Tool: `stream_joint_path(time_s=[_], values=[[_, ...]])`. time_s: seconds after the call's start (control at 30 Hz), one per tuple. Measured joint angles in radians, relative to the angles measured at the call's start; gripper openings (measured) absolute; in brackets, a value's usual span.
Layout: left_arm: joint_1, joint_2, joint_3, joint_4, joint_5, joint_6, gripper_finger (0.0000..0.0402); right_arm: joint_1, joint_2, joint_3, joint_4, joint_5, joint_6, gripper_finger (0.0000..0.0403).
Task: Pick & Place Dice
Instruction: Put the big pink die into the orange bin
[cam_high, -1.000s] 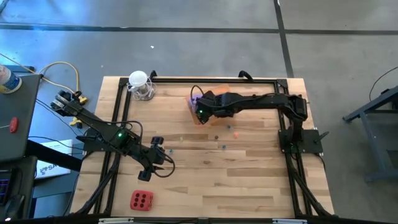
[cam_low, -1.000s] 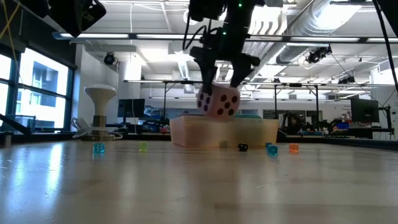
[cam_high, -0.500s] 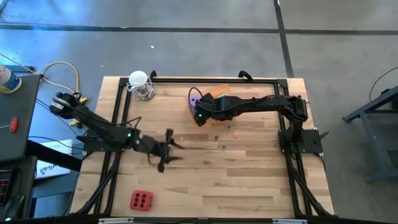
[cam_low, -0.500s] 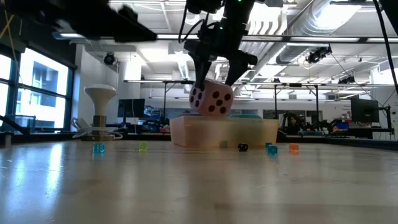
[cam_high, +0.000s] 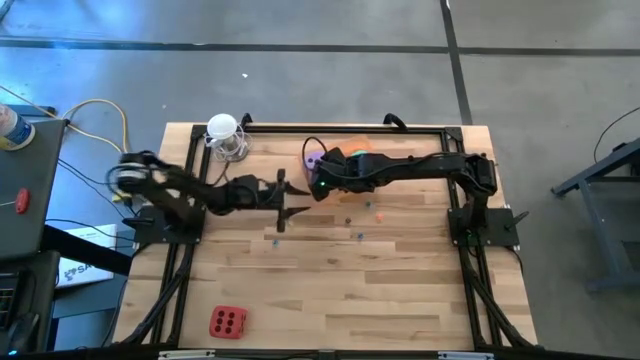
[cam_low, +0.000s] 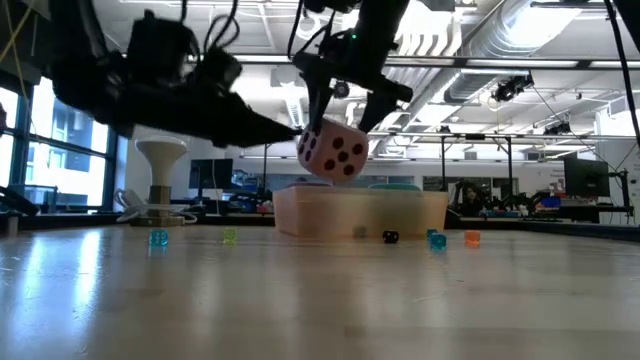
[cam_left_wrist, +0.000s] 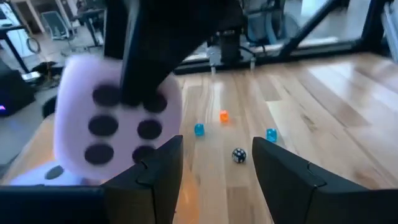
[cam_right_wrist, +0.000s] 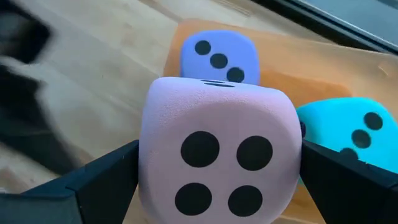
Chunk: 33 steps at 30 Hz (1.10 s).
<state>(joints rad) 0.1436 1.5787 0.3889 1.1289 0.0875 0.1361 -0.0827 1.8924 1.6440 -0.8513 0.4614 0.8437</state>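
My right claw (cam_low: 345, 112) is clamped on the pink die (cam_low: 334, 152), fingers spread wide against two opposite faces, holding it in the air above the wooden table (cam_high: 400, 290). In my right wrist view the pink die (cam_right_wrist: 219, 163) fills the space between the fingers, its four-pip face toward the camera. Beyond it lies an orange-tinted tray (cam_right_wrist: 311, 78) that already holds the purple die (cam_right_wrist: 219, 55) and the teal die (cam_right_wrist: 348, 138). Seen level across the table, the pink die hangs over the near left end of that tray (cam_low: 360, 213), slightly tilted. My next move is a handover: I hold the die nearly still while my open left claw comes in to take it.

My left claw (cam_high: 283, 199) hovers just beside the pink die with its fingers (cam_left_wrist: 283, 180) apart and nothing between them. The red die (cam_high: 227, 322) sits alone by the table's near edge, well apart from both claws, on my left arm's side.
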Motion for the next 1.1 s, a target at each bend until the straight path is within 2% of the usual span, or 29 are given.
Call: stream_joint_path(time_s=[0.1,0.23,0.3,0.47,0.8,0.97,1.1], values=[[0.037,0.145,0.001,0.193,0.066,-0.046,0.0184,0.007,-0.010,0.001,0.003,0.003,0.002,0.0400],[0.047,0.311,0.020,0.436,0.075,-0.060,0.0184,0.009,-0.013,0.000,-0.004,0.002,0.002,0.0400],[0.047,0.353,0.045,0.421,0.074,-0.053,0.0184,0.009,-0.014,0.000,-0.006,-0.002,0.005,0.0400],[0.036,0.356,0.067,0.400,0.067,-0.034,0.0184,0.009,-0.014,0.000,-0.013,-0.024,0.025,0.0400],[0.035,0.320,0.069,0.437,0.062,0.038,0.0184,0.018,-0.014,0.000,-0.015,-0.027,0.029,0.0400],[0.044,0.320,0.080,0.423,-0.074,0.034,0.0184,0.017,-0.014,0.000,-0.011,-0.015,0.028,0.0400],[0.086,0.322,0.109,0.298,-0.077,-0.015,0.0184,0.028,-0.014,0.000,0.010,-0.019,0.028,0.0400]])
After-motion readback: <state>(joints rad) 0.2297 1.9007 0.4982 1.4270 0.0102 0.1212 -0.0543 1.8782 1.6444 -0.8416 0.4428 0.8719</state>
